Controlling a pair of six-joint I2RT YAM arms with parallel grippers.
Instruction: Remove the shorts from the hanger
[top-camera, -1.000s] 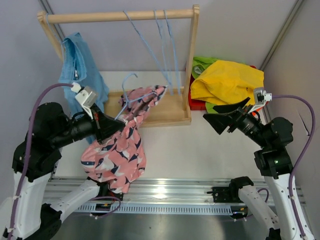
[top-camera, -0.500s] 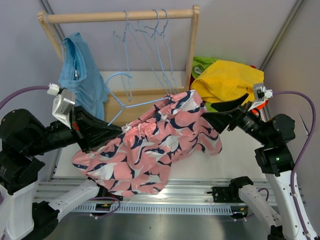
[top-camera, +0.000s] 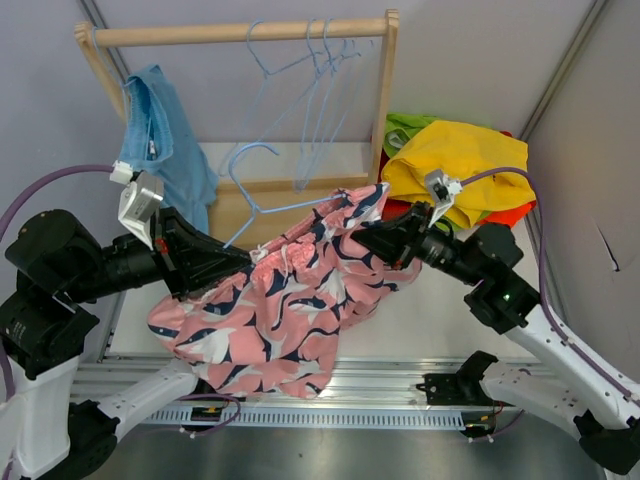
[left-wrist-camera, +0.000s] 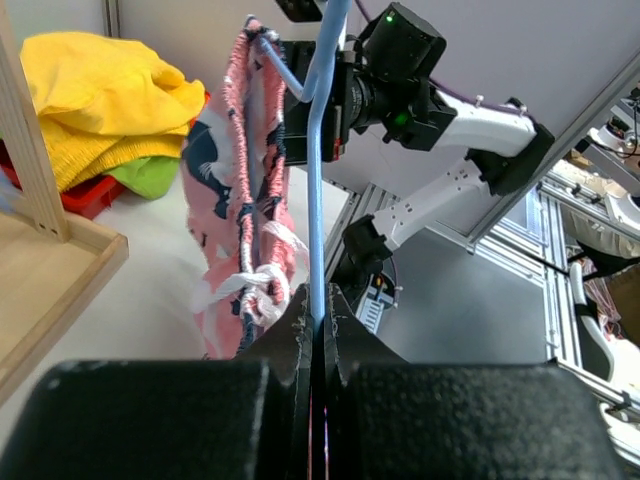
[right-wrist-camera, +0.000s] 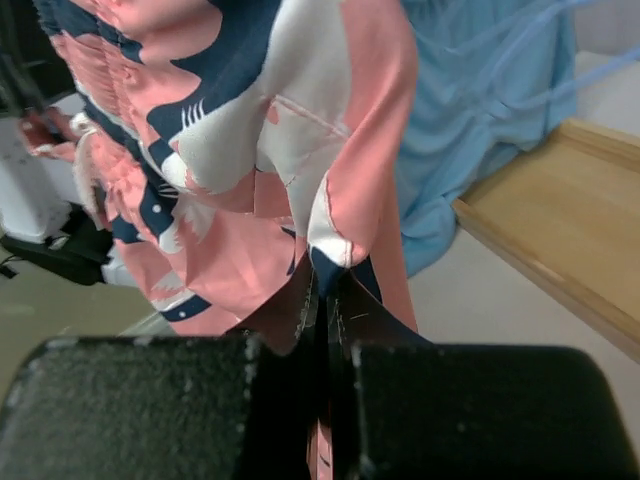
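Observation:
The pink shorts (top-camera: 290, 300) with the navy whale print hang on a light blue wire hanger (top-camera: 262, 205), stretched between both arms in front of the rack. My left gripper (top-camera: 243, 262) is shut on the hanger's wire (left-wrist-camera: 318, 150), with the shorts' waistband and white drawstring (left-wrist-camera: 240, 180) just right of the fingertips (left-wrist-camera: 300, 305). My right gripper (top-camera: 375, 238) is shut on a folded edge of the pink shorts (right-wrist-camera: 250, 120), the fabric pinched between its tips (right-wrist-camera: 325, 275).
A wooden rack (top-camera: 240, 32) holds several empty blue hangers (top-camera: 320, 90). Light blue shorts (top-camera: 160, 140) hang at its left end. Yellow (top-camera: 450, 160), green (top-camera: 405, 128) and orange (top-camera: 505, 213) shorts lie piled at the right. The rack's wooden base (right-wrist-camera: 560, 210) is behind the fabric.
The right arm swung left from beside the yellow pile and shut on the pink shorts' edge. The shorts spread out to the right; the left gripper kept hold of the hanger.

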